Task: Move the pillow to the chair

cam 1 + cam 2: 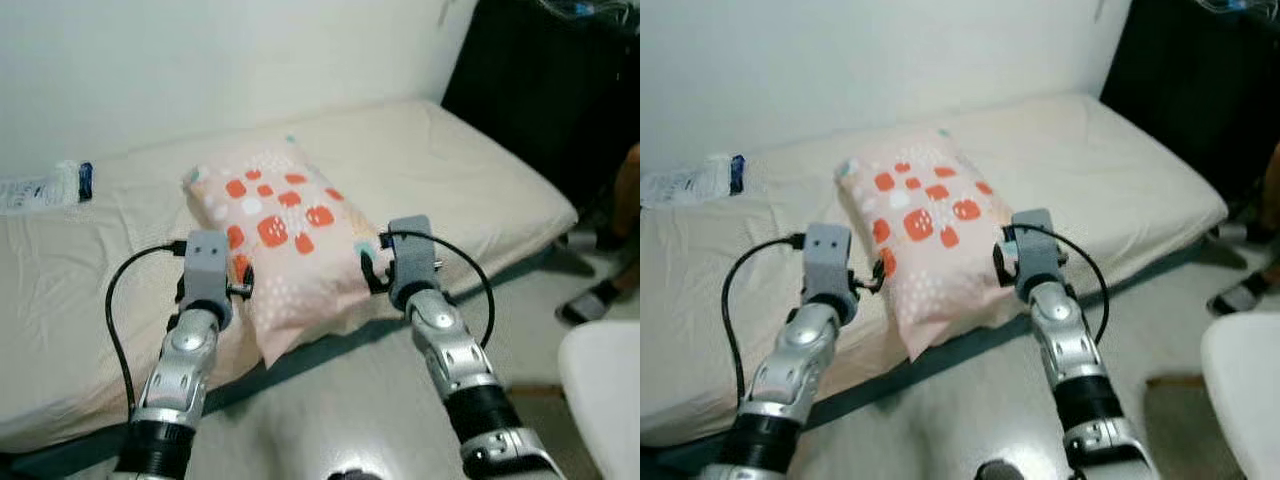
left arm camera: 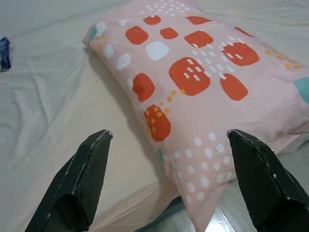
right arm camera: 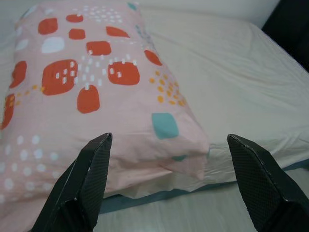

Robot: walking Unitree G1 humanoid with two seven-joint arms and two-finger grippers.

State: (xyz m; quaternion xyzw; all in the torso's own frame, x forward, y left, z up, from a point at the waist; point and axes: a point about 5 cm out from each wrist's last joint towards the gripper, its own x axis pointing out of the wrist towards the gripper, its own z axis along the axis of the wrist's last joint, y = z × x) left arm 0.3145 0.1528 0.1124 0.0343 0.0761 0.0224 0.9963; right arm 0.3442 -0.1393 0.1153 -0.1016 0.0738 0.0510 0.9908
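Pink cotton with orange squares marks the pillow [image 1: 283,245], which lies on the bed [image 1: 480,190] with one corner hanging over the near edge. The left hand [image 2: 169,186] is spread open at its left side and the right hand [image 3: 166,186] is equally open at its right. This looks like the approach before the grasp: next, both hands should press inward on the pillow's sides to lift it.

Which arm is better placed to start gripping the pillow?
Neither alone. The left claw and right claw are both open, flanking the pillow's near end at the bed edge; a two-sided grasp looks likely.
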